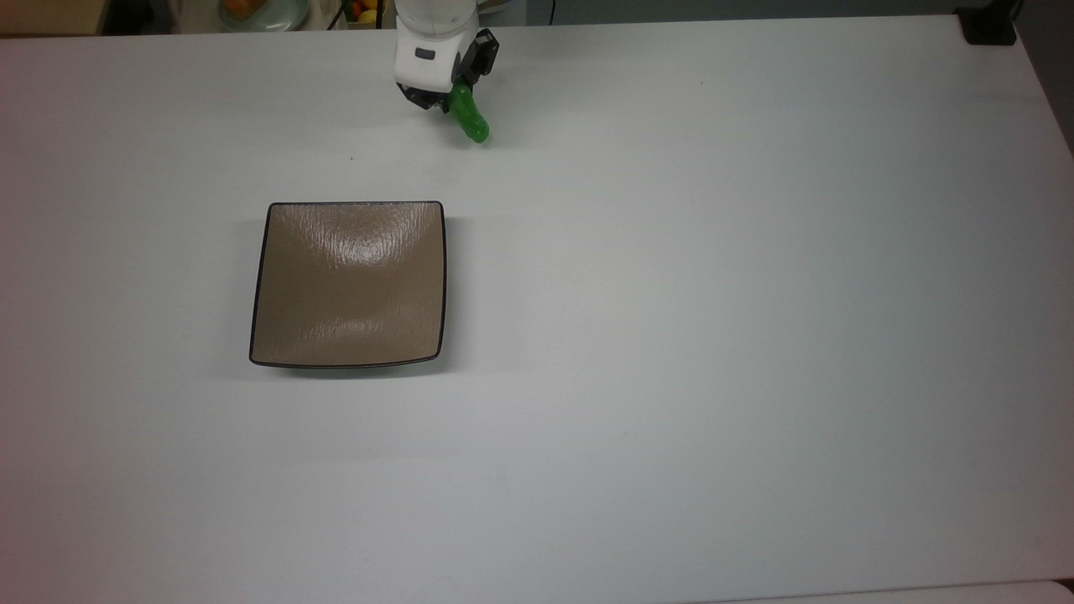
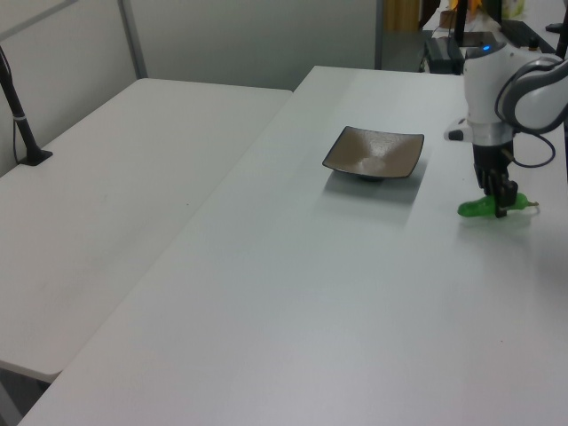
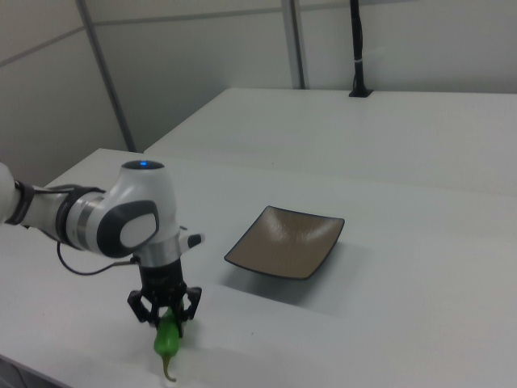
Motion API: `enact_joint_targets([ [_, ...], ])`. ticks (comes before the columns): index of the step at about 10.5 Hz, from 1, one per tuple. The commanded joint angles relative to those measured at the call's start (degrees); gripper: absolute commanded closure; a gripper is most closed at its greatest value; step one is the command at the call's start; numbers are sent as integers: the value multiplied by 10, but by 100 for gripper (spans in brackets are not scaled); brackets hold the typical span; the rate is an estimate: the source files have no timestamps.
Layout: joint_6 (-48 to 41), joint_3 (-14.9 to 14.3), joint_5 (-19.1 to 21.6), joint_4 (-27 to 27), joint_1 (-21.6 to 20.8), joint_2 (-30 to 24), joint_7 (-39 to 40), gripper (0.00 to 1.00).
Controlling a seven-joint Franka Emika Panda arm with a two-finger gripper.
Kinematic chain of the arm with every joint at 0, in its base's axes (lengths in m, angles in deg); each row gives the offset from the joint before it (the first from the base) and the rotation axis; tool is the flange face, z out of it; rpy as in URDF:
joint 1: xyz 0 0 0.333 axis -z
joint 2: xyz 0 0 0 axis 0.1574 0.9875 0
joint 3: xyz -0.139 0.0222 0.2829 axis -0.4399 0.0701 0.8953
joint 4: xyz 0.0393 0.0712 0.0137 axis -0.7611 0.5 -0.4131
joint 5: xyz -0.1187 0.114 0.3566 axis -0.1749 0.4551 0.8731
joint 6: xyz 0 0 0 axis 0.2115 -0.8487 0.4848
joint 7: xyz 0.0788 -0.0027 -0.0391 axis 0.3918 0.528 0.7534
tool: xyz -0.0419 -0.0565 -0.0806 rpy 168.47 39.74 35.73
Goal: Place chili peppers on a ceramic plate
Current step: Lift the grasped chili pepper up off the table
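Above the ceramic plate (image 1: pixel 348 285) in the top view, gripper (image 1: pixel 442 95) pinches the chili pepper (image 1: pixel 470 119), tip angled toward the plate. Left view: pepper (image 2: pixel 477 209) right of the plate (image 2: pixel 373 153), well apart. Right view: pepper (image 3: pixel 166 339) held level, stem toward the camera, left of the plate (image 3: pixel 285 241).

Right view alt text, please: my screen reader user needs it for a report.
A white robot arm's gripper holds a green chili pepper level, stem toward the camera, just above a white table, in the right view's lower left. An empty square tan-brown ceramic plate sits to its right, apart from the pepper.
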Motion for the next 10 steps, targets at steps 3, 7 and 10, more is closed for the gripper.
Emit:
enact_joint_targets([
  [3,-171,1,-10,-172,18,3,-41,87],
  [7,-307,-5,-8,-361,39,59,-79,88],
  [10,-304,-6,-9,-442,50,122,-135,87],
])
